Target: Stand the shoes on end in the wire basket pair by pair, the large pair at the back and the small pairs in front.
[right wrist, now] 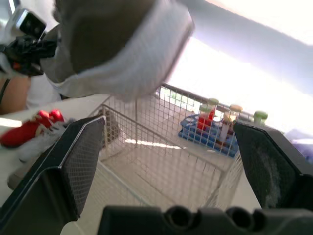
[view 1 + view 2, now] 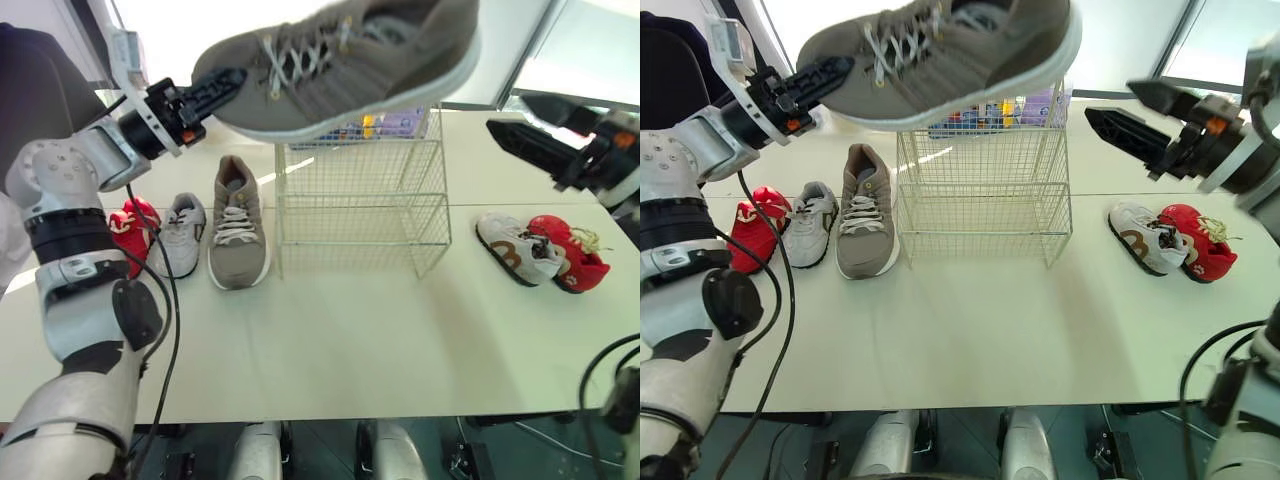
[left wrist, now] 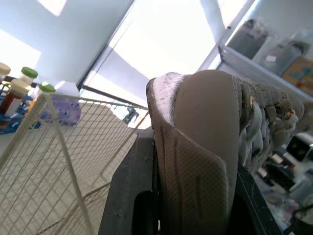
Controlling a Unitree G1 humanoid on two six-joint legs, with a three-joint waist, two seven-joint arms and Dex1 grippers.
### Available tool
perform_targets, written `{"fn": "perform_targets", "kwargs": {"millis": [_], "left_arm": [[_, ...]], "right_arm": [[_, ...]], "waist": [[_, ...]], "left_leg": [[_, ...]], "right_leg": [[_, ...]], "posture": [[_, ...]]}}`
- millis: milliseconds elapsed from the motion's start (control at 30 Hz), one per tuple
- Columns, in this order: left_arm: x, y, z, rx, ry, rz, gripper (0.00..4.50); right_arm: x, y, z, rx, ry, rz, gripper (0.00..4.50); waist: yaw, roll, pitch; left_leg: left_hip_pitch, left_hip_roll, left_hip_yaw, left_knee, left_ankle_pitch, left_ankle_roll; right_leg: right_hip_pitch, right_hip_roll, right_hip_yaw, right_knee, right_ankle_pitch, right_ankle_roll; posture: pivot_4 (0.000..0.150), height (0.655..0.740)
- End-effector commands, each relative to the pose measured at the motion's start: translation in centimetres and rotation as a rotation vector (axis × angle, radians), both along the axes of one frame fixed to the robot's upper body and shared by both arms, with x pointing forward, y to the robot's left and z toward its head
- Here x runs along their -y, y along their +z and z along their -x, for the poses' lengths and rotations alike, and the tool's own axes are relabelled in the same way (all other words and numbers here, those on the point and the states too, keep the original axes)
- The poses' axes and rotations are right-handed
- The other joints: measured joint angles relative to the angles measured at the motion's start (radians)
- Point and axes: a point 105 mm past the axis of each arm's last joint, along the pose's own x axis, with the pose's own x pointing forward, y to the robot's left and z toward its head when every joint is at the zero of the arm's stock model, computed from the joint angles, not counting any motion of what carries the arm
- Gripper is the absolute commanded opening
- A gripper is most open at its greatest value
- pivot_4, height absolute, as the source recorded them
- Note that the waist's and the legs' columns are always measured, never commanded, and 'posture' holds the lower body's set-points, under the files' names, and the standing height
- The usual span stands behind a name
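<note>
The left end effector pinches the large grey shoe by the toe above the wire basket, likely for lowering heel-first, while the right end effector hovers spread at the basket's 3 o'clock.

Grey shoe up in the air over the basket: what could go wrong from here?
The left gripper pinches the large grey shoe by its toe end alone, so it could twist or slip out above the wire basket. Coming down, its heel might catch the basket's rim and push it. The open right gripper hangs close by and could bump the shoe.
</note>
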Motion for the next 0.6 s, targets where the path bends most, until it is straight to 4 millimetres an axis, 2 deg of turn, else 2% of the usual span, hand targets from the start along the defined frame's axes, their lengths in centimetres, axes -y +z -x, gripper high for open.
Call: {"fn": "perform_targets", "kwargs": {"millis": [33, 133, 200, 300, 600], "left_arm": [[0.7, 2.5, 1.5, 0.102, -0.022, 0.083, 0.50], [1.6, 2.4, 1.5, 0.101, -0.025, 0.113, 0.50], [2.0, 2.2, 1.4, 0.094, -0.023, 0.139, 0.50], [2.3, 2.0, 1.4, 0.086, -0.016, 0.160, 0.50], [2.5, 0.3, 1.2, 0.038, 0.015, 0.168, 0.50]], "right_arm": [[-3.0, 0.3, 0.1, -0.020, 0.104, -0.158, 4.48], [-5.6, 0.4, -0.1, -0.029, 0.173, -0.235, 4.48], [-7.3, 1.4, -0.3, -0.004, 0.218, -0.297, 4.48], [-8.5, 2.6, -0.4, 0.038, 0.247, -0.329, 4.48], [-8.9, 5.9, -1.0, 0.146, 0.264, -0.408, 4.48]], "waist": [[-0.002, 0.002, 0.001], [-0.005, 0.002, 0.001], [-0.006, 0.002, 0.001], [-0.004, 0.002, 0.001], [-0.005, 0.002, 0.001]], "left_leg": [[0.000, 0.000, 0.000, 0.000, 0.000, 0.000], [0.000, 0.000, 0.000, 0.000, 0.000, 0.000], [0.000, 0.000, 0.000, 0.000, 0.000, 0.000], [0.000, 0.000, 0.000, 0.000, 0.000, 0.000], [0.000, 0.000, 0.000, 0.000, 0.000, 0.000]], "right_leg": [[0.000, 0.000, 0.000, 0.001, 0.000, 0.000], [-0.001, 0.000, 0.000, 0.002, 0.000, 0.000], [-0.001, 0.000, 0.000, 0.002, 0.000, 0.000], [-0.001, 0.000, 0.000, 0.002, 0.000, 0.000], [-0.001, 0.000, 0.000, 0.002, 0.000, 0.000]], "posture": [[0.150, 0.7400], [0.150, 0.7400], [0.150, 0.7400], [0.150, 0.7400], [0.150, 0.7400]]}}
